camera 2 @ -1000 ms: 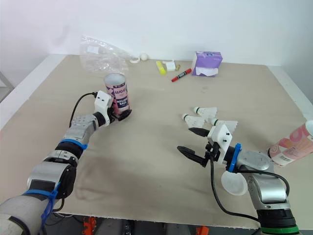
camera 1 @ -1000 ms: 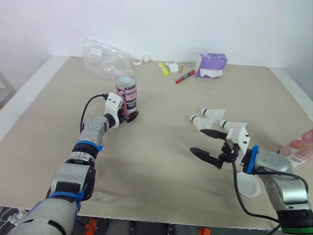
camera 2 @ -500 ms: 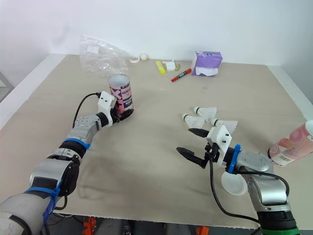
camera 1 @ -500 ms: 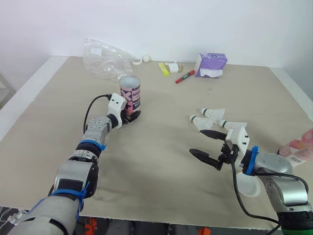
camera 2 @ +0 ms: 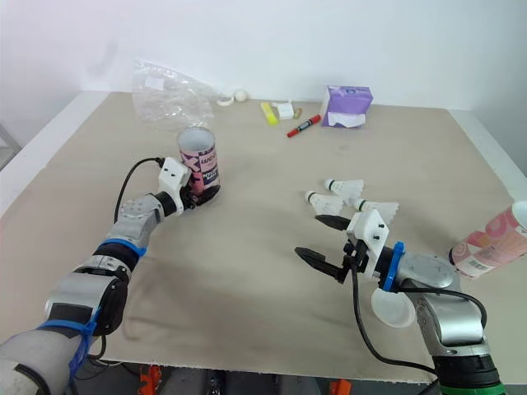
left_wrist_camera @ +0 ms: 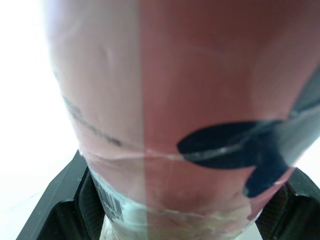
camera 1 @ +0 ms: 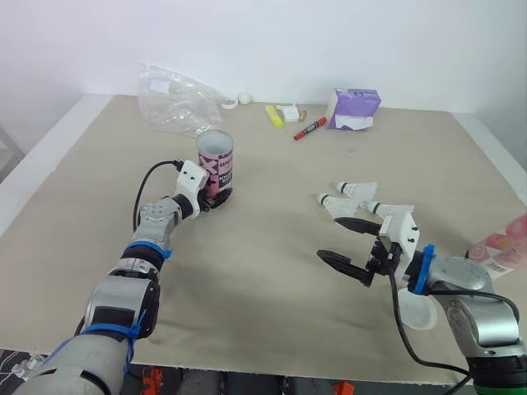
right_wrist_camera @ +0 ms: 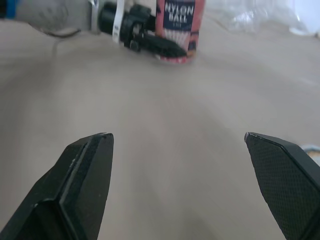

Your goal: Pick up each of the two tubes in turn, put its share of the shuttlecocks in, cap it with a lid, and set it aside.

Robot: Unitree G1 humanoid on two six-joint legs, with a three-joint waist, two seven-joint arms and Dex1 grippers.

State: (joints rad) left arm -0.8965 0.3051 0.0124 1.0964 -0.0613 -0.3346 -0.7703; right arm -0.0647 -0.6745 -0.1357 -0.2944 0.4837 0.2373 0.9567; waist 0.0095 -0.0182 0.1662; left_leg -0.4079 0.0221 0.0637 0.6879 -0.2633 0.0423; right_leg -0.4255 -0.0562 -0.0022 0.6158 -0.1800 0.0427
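Pink, open-topped tube stands upright, its base clamped in the left gripper; right gripper gapes wide. The tube has stayed about where it was.

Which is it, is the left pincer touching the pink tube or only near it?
Touching. In the left wrist view the pink tube sits between the two black fingers of the left pincer, pressed against both with no gap.

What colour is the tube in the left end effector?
Pink tube with dark lettering; best in right eye view.
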